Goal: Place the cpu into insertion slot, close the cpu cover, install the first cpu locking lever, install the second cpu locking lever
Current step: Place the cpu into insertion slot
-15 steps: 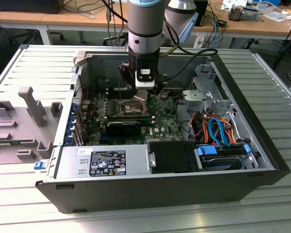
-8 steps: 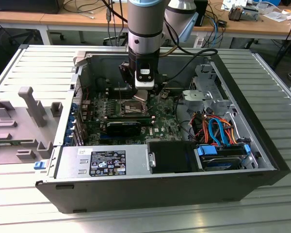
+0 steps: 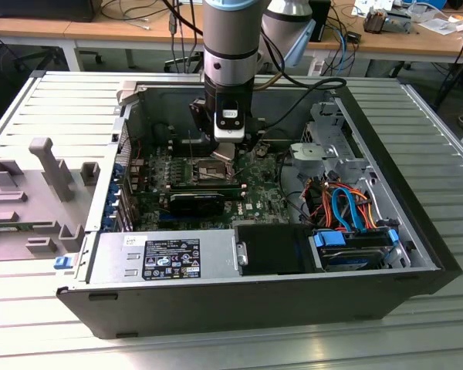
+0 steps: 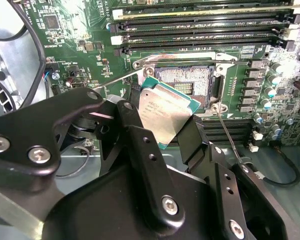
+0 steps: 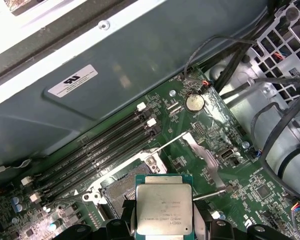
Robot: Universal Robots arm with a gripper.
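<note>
ROBOT ARM HOLDS PROCESSOR OVER OPEN SOCKET. A single robot arm reaches down into an open grey metal computer case (image 3: 417, 254) lying on a ribbed silver table (image 3: 62, 100). Its black two-fingered gripper (image 3: 225, 153) is poised over the green motherboard (image 3: 255, 202).

The claw is closed on the cpu (image 4: 165, 112), a small flat square chip with a silver-grey metal top and a green rim. Two black fingers (image 4: 135, 132) pinch it by opposite edges. In the first wrist view the chip (image 5: 163, 207) shows its metal top between the fingertips.

The chip hangs clear of the board, just beside the insertion slot (image 4: 185, 82), a small square socket with a dark, pin-filled centre and a silver metal rim. The socket lies uncovered and unfilled. In the exterior view it (image 3: 208, 171) sits just on the near side of the gripper, around the middle of the board.

The cpu cover (image 5: 202, 160), a thin silver metal frame plate, stands swung up off the socket along one side. Long narrow black memory slots (image 4: 200, 25) run beside the socket.

Toward the exterior view's right, blue and orange cables (image 3: 343, 206) coil inside the case. A silver power supply box with a black label (image 3: 170, 258) lines the near wall. Grey plastic blocks (image 3: 50, 166) stand on the table at the exterior view's left.
</note>
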